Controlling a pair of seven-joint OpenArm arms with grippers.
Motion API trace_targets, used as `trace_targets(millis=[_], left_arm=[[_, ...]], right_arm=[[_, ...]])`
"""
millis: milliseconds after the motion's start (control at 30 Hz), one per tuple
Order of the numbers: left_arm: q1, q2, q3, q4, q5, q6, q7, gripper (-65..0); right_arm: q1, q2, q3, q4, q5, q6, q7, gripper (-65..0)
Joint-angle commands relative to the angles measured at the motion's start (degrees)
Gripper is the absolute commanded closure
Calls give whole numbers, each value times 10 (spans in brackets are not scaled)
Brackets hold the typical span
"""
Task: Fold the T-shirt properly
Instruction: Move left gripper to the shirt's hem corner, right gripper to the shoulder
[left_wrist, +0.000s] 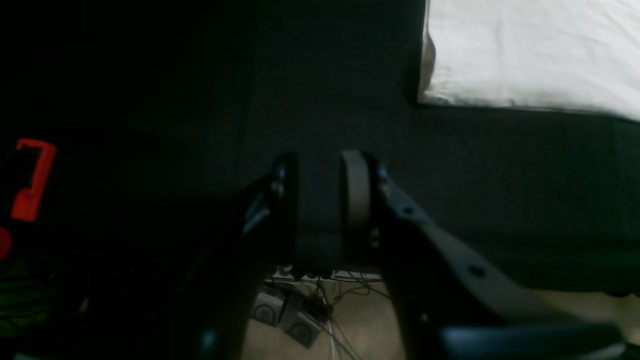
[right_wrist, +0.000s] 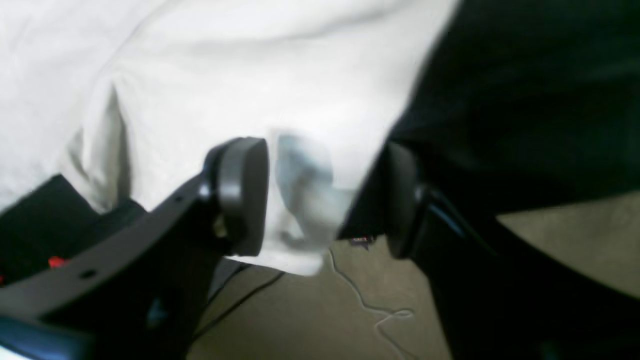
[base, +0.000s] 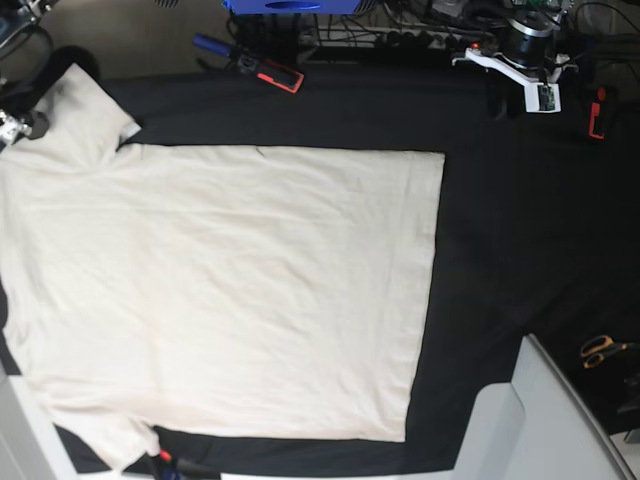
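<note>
The shirt (base: 220, 290) lies spread flat on the black surface (base: 500, 230), taking up most of the surface's left and middle in the base view, hem edge toward the bare right part, one sleeve reaching the far left corner and the other the near left corner; nearest the camera, a pale grey arm part (base: 540, 420) rises over the surface's near right corner, with scissors (base: 600, 349) just right of it; at the near left edge, by the shirt's lower sleeve, a small red-tipped thing pokes out, too small to tell.

In the right wrist view the right tool (right_wrist: 320, 195) stands with its pads apart at the surface's edge, a fold of shirt edge hanging between them; whether the pads press the cloth I cannot tell; floor (right_wrist: 310, 310) shows below.

In the left wrist view the left tool (left_wrist: 320, 195) hovers over bare surface with a narrow gap and nothing in it, a shirt corner well beyond it.

Past the shirt's far edge lie a red-framed tool (base: 279, 74) and a blue box (base: 295, 5); far right, a red clip (base: 597, 112).
</note>
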Motion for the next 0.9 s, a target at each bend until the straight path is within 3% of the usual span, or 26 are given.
trace_targets(millis=[0,300,400,500,567,667,733,867], left_arm=[[6,-3,-1,7,-1,0,-13,-153],[2,1,2,7,-6,0,-13,-153],[0,1,2,7,-6,0,-13,-153],[-6,8,2,0,-7,0,-13,-161],[-18,18,2,-10,-9,0,-13,-163],[-30,23,0,-38,-63,0,-13,-168],[-38,20,-1,-57,-131,0,-13,-212],[-52,-3,2,-96,-230,0,-13,-380]], right_arm=[[3,1,-7,4,8,3,-5,-300],[3,-14,-9,1,8,3,-5,-275],[3,-20,-7,0,8,3,-5,-182],[3,-21,-11,0,8,3,-5,-6],[3,-21,-11,0,8,3,-5,-17],[3,-21,-11,0,8,3,-5,0],[2,-21,-11,0,8,3,-5,-3],[2,-21,-11,0,6,3,-5,-3]])
